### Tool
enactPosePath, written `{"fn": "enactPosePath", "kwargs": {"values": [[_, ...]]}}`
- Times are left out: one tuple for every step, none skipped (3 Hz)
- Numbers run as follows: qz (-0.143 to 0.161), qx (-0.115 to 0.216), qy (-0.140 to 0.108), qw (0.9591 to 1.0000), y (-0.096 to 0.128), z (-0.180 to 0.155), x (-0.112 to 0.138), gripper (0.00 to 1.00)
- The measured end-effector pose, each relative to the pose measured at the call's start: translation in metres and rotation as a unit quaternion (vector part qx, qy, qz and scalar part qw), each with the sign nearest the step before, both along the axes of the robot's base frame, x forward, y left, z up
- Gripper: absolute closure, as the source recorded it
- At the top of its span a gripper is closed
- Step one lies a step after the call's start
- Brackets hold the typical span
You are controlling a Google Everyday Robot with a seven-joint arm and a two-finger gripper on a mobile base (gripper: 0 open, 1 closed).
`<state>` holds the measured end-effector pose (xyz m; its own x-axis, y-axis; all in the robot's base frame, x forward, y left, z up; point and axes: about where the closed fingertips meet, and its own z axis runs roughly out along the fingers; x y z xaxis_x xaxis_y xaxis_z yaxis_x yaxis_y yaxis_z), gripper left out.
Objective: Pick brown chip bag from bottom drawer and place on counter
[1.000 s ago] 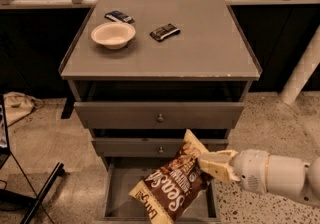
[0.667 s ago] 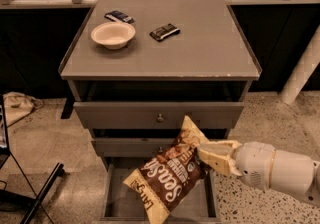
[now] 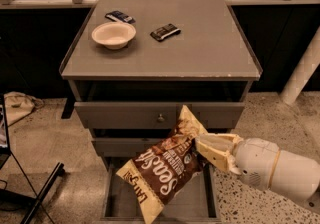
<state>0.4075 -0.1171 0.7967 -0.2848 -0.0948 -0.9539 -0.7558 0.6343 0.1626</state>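
Note:
The brown chip bag hangs tilted in the air above the open bottom drawer, in front of the two upper drawers. My gripper comes in from the lower right and is shut on the bag's upper right end, its cream fingers pinching the foil. The bag's lower cream end points down and left, level with the drawer's left wall. The counter is the grey cabinet top above, well higher than the bag.
On the counter stand a cream bowl at the left and two small dark wrapped bars near the back. A white post stands at the right. A black stand leg lies on the floor at lower left.
The bag has risen out of the bottom drawer and swung leftward and upward with the gripper still shut on it. The arm has lifted a little.

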Motion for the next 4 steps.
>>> {"fn": "enactPosePath", "kwargs": {"values": [[0.005,0.003,-0.024,0.9997,0.001,0.013,0.004,1.0],[0.002,0.003,-0.069,0.9976,-0.003,0.045,0.025,1.0],[-0.003,-0.011,-0.108,0.9941,-0.009,0.082,0.04,1.0],[-0.014,-0.025,-0.141,0.9896,-0.015,0.117,0.044,1.0]]}}
